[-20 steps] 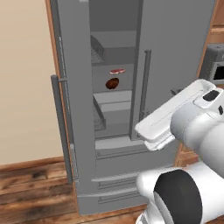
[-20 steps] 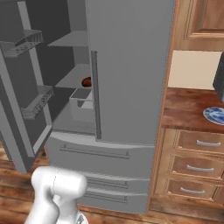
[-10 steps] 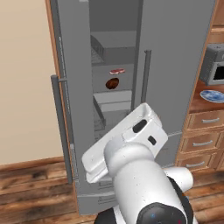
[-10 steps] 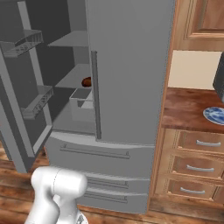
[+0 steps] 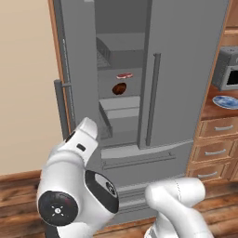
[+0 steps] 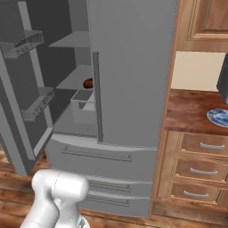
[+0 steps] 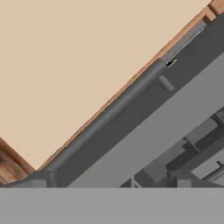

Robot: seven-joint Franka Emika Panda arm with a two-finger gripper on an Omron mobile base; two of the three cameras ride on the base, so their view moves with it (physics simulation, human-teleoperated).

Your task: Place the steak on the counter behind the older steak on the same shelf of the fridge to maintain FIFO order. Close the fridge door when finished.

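The fridge (image 5: 186,69) stands with its left door (image 6: 22,111) swung open and its right door shut. On a grey shelf (image 6: 73,79) inside lies the older steak (image 5: 119,89), a dark brown-red lump, also seen as the older steak (image 6: 88,83). Just behind it on the same shelf rests the flat pink steak (image 5: 124,75). My white arm (image 5: 76,176) is folded low at the left, in front of the open door. Its fingers are hidden, and the hand view looks along the open door's edge (image 7: 127,105) beside a beige wall. Nothing is held.
The wooden counter (image 6: 191,107) to the fridge's right carries a blue plate (image 6: 219,116), with silver-handled drawers (image 6: 200,169) below. A microwave (image 5: 228,74) sits above the counter. Wire bins (image 6: 38,104) line the open door. The fridge's lower drawers (image 5: 139,160) are closed.
My arm has swung from the right of the left base view down to the lower left, toward the open door. Both steaks lie where they were.
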